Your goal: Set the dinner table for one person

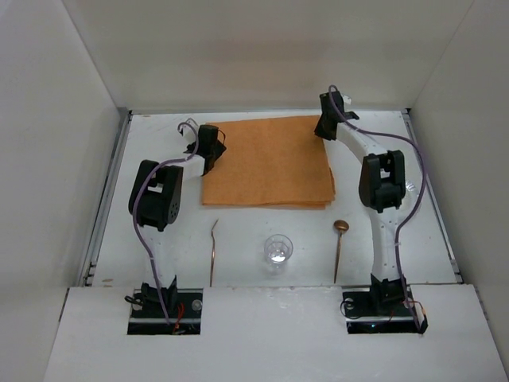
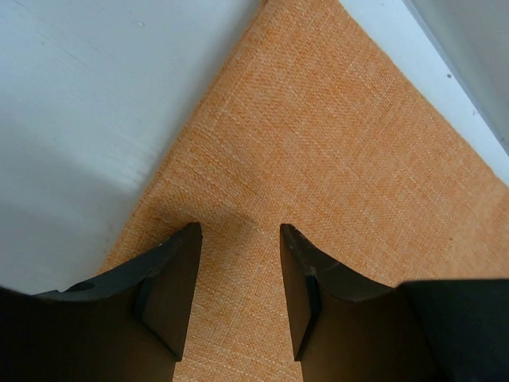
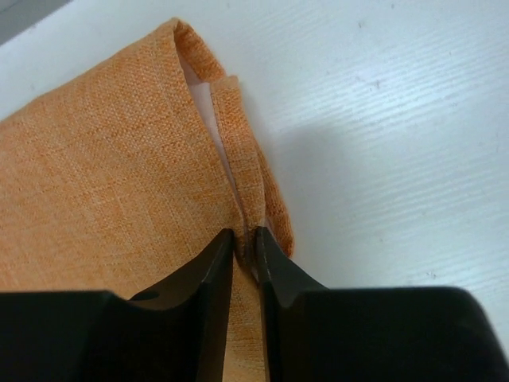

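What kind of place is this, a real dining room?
Probably a robot test cell, not a home: plain white walls box in the white table, and the left arm and right arm are bolted to its near edge. An orange cloth lies on it.

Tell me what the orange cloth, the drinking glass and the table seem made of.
The orange cloth: woven fabric, matte, linen-like; crossing threads and a folded hem show. The drinking glass: clear glass or plastic, glossy; see-through with bright glints. The table: hard white board, matte, faintly streaked; probably painted or laminated.
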Controlling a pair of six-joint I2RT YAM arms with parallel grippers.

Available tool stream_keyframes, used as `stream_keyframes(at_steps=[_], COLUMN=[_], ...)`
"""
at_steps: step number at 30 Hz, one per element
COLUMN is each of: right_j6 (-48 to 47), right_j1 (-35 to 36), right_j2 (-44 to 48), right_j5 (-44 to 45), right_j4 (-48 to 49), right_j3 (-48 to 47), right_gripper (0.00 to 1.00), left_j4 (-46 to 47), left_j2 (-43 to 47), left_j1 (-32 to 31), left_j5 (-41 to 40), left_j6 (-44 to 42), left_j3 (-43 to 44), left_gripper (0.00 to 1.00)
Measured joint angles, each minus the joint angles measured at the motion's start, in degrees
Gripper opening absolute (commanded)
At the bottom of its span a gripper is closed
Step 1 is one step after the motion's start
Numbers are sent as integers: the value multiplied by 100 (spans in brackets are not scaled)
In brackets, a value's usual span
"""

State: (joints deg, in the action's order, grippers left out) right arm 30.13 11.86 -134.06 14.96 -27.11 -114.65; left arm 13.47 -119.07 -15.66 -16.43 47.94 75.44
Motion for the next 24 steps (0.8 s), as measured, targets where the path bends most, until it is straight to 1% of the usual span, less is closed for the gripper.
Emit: stream_keyframes(at_steps=[2,5,7,8,9,11,13,16,20,22,24], right_j6=[-28,-61,-63,-50,-28,-46,-81,-168,-247,-289,-334], right_j1=[-7,-13,-15,-17,-17,-22,-33,-46,-55,-55,-55], right_j2=[-302,-850,-1169,-1263,-1305,-1309,-1189,-654,372,798,1019], right_j5=[39,57,74,94,133,264,369,479,588,605,562], right_j4=[-350,-857,-1121,-1209,-1296,-1436,-1386,-1130,-743,-494,-208], right_j3=[-577,-1552,-2024,-2133,-2159,-2116,-1923,-1113,74,380,404], right_gripper=[13,14,25,38,46,55,61,68,68,61,55], left_j4=[63,273,319,328,334,334,332,295,227,208,212], left_j2=[68,219,374,442,492,557,590,723,1121,1355,1554], left_j1=[39,55,46,42,42,52,68,70,22,-31,-125], left_j5=[-66,-170,-269,-317,-352,-391,-398,-442,-509,-527,-525], left_j6=[50,170,201,210,212,214,208,114,-133,-234,-289], left_j3=[-111,-466,-697,-789,-850,-944,-973,-1069,-1281,-1338,-1349], left_gripper=[42,42,42,42,42,42,42,42,42,42,42])
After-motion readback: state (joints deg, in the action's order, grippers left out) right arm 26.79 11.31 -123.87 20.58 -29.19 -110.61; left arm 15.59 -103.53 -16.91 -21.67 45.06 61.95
